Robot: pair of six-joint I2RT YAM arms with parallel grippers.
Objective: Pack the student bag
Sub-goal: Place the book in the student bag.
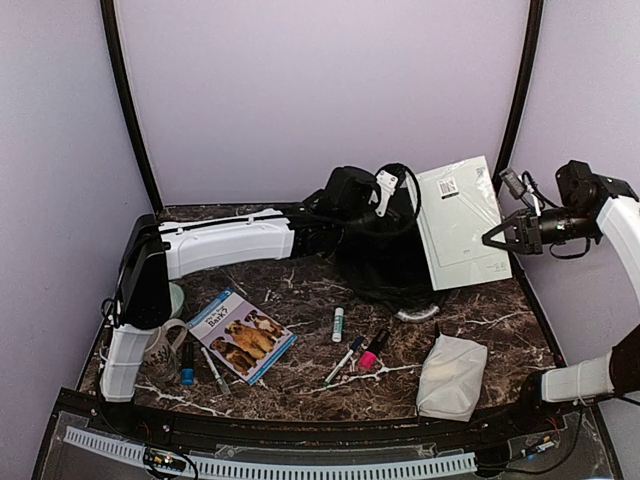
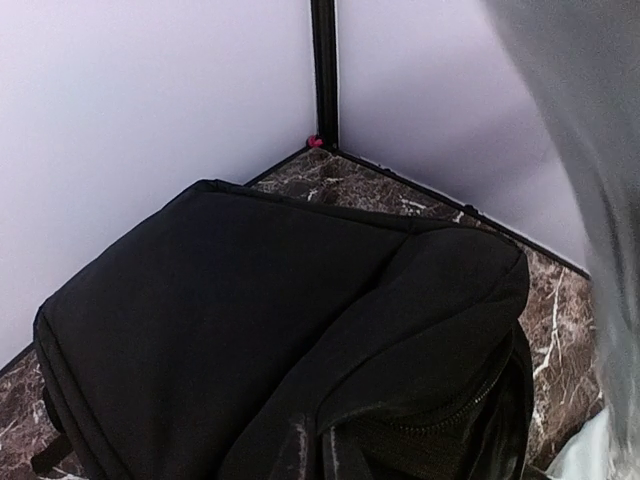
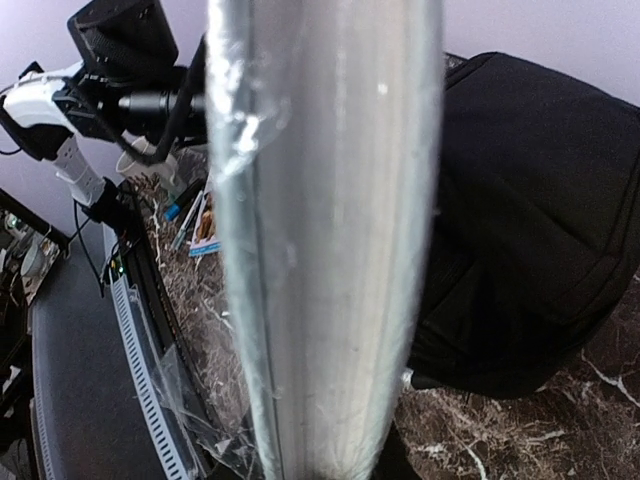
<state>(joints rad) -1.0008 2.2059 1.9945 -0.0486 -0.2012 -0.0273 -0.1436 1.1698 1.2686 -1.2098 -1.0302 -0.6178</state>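
The student bag, a large black soft backpack, lies at the back middle of the table. My left gripper is at its top left and shut on the black fabric. In the left wrist view the student bag fills the lower part of the frame and covers the fingers. My right gripper is shut on the right edge of a white plastic-wrapped pad, which stands tilted in the air over the bag's right side. That pad is a blurred vertical band in the right wrist view, with the student bag behind it.
A booklet with dog pictures, a mug, a blue marker and a pen lie front left. A glue stick, pens and a pink item lie mid-table. A white pouch sits front right.
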